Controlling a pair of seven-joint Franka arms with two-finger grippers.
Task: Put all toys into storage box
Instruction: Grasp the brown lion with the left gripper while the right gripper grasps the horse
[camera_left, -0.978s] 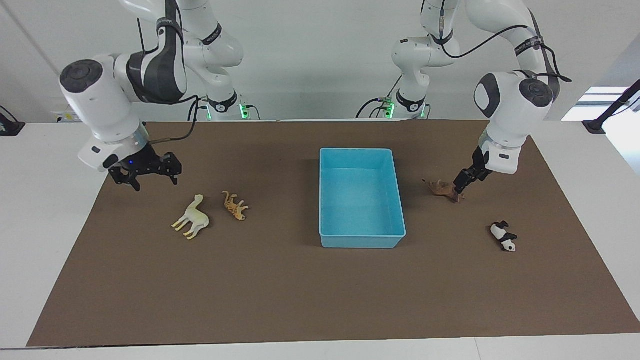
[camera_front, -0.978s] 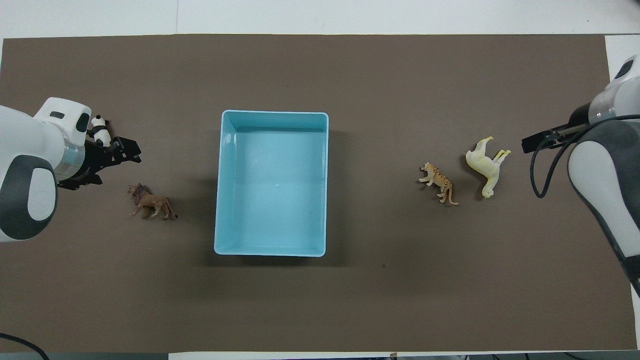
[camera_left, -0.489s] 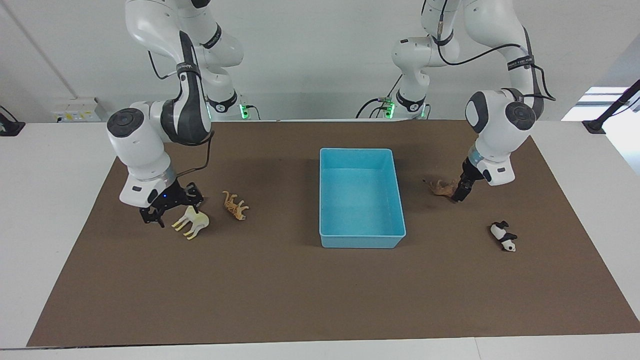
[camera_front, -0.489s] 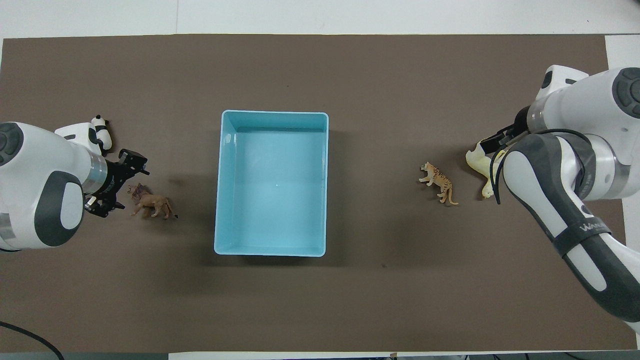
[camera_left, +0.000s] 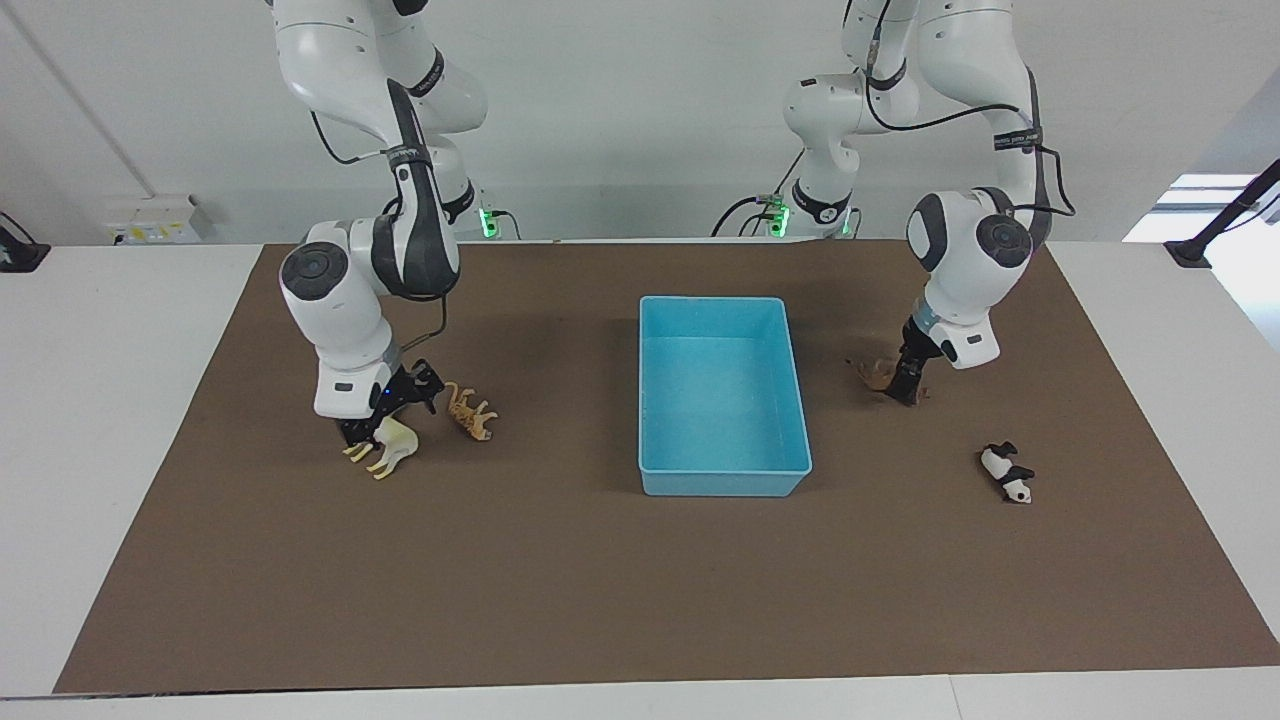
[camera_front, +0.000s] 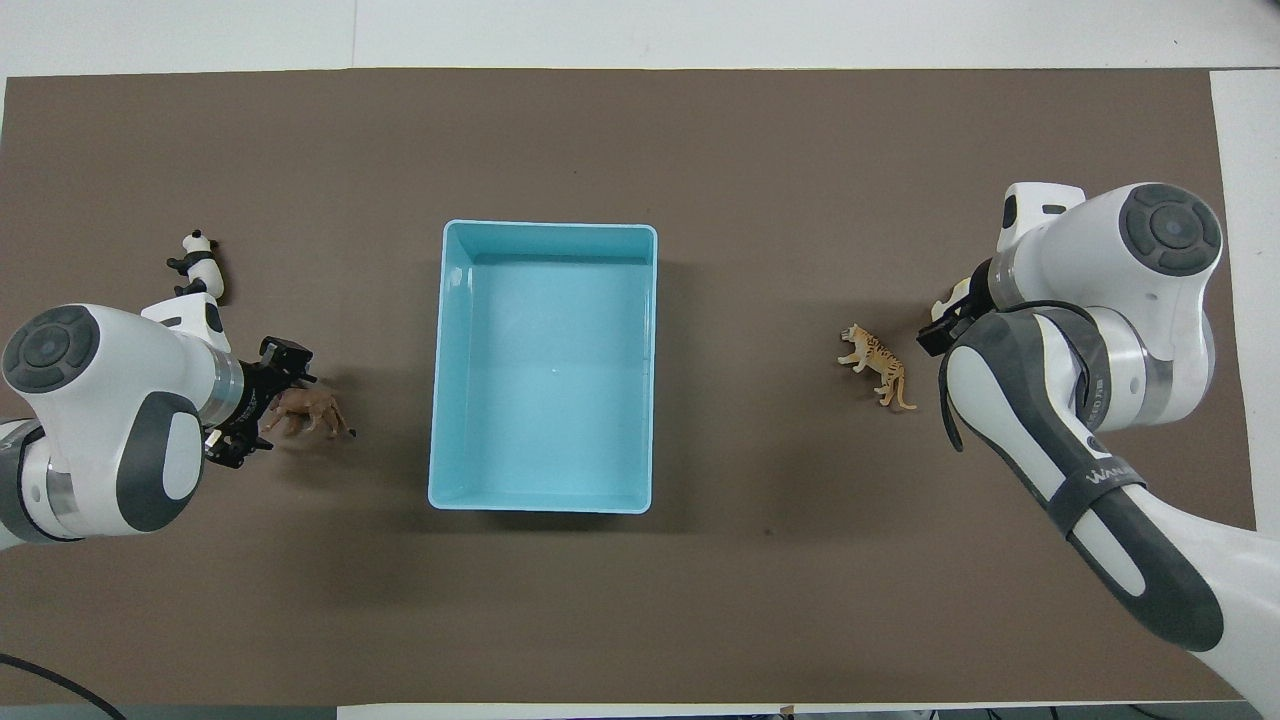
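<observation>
light blue storage box (camera_left: 724, 395) empty | brown lion toy (camera_front: 318, 410) between spread left gripper (camera_left: 908, 383) fingers | cream llama toy (camera_left: 391, 445) under wide-open right gripper (camera_left: 385, 412)

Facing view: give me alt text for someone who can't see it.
Both arms are down at toys beside an empty blue box: the right gripper, open, over the white llama, the left gripper, open, at the brown animal. The orange figurine lies beside the llama; the panda lies toward the left arm's end.
</observation>
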